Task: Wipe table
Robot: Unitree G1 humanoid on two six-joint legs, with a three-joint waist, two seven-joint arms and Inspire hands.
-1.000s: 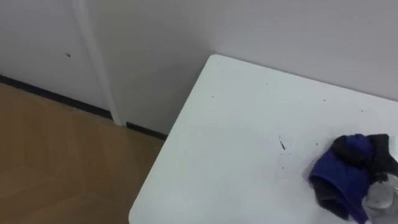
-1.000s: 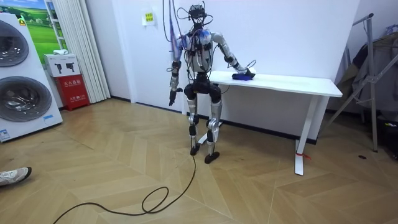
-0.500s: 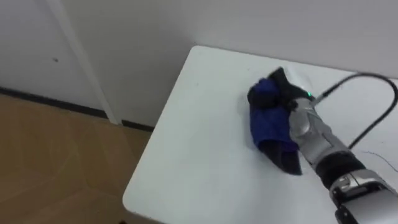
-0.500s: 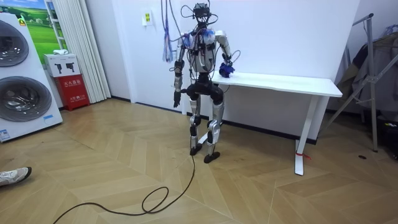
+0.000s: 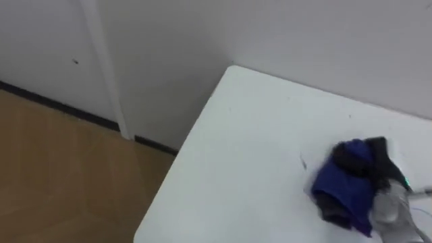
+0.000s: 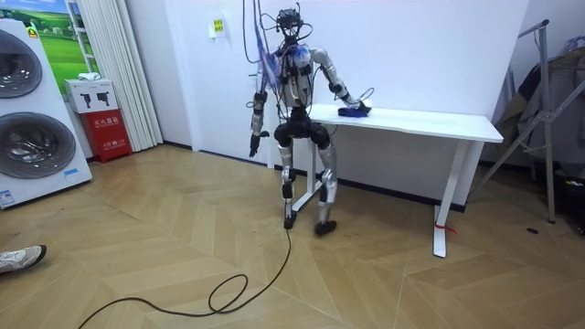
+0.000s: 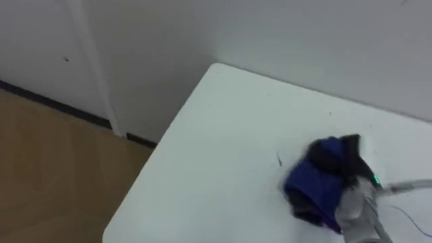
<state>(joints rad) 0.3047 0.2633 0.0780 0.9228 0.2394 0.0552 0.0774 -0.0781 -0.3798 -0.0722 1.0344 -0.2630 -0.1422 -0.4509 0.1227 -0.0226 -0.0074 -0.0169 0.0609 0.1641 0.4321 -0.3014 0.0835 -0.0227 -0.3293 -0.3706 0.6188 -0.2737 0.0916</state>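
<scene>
Right arm: raised from the shoulder and reached forward and out to the robot's right, elbow bent. Its silver wrist (image 5: 389,208) enters the eye views from the lower right, and the dark right hand (image 5: 370,158) lies low at its end, angled up and to the left in those views. Left arm: hangs straight down along the body, with the left hand (image 6: 253,146) idle beside the hip on the room view's left. Stance: upright on both legs, back to the room camera, knees slightly bent, feet set apart.
</scene>
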